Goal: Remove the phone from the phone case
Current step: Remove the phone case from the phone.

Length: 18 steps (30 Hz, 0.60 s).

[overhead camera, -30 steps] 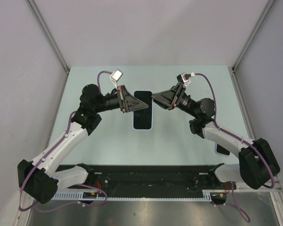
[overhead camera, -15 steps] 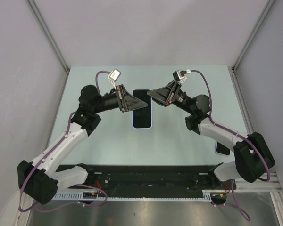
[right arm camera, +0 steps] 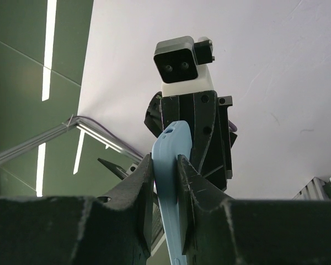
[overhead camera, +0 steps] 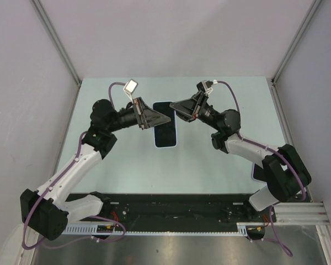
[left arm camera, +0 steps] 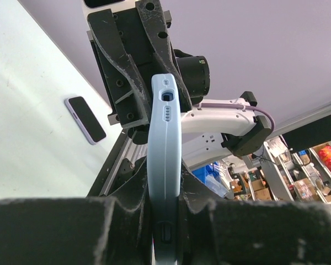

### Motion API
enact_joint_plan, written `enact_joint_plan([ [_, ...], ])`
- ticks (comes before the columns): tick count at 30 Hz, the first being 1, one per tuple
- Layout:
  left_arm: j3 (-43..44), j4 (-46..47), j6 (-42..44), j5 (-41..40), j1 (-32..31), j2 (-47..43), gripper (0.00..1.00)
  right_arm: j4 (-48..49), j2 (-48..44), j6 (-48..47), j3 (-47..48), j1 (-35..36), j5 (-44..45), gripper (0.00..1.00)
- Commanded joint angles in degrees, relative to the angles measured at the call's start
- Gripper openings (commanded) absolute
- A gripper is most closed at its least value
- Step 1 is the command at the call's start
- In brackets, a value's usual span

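The phone [overhead camera: 165, 128], dark screen up, sits in a light blue phone case [overhead camera: 165, 147] held above the table. My left gripper [overhead camera: 161, 117] is shut on the case's left edge. In the left wrist view the case's edge [left arm camera: 165, 149] runs up from between the left gripper's [left arm camera: 166, 212] fingers. My right gripper [overhead camera: 177, 107] is shut on the case's far right corner. In the right wrist view the case [right arm camera: 172, 144] stands pinched between the right gripper's [right arm camera: 165, 168] fingers, both touching it.
A second dark phone [left arm camera: 85, 118] lies flat on the pale green table [overhead camera: 127, 160] at the near right, partly under the right arm [overhead camera: 257, 174]. Grey walls close the sides and back. A black rail [overhead camera: 171, 207] runs along the near edge.
The right gripper has moved left onto the case's far corner and narrowed its jaws onto it. The left gripper has kept its hold and barely shifted.
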Motion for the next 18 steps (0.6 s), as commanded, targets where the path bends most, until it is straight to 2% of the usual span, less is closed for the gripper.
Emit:
enact_joint_plan([
  [1,0.4,4.7,0.2,3.4,-0.4,-1.8,0.0,5.7,0.0,3.1,3.5,0.7,3.3,0.17],
  [4,0.4,4.9,0.2,3.4,-0.4,-1.6,0.0,4.8,-0.3,2.4,3.5,0.7,3.1,0.17],
  [9,0.5,5.0,0.0,3.6,-0.4,-1.6,0.0,4.9,-0.3,2.5,3.6,0.5,3.5,0.28],
  [18,0.7,5.2,-0.3,3.6,-0.3,-1.4,0.0,3.8,-1.5,1.6,3.7,-0.4,3.4,0.35],
])
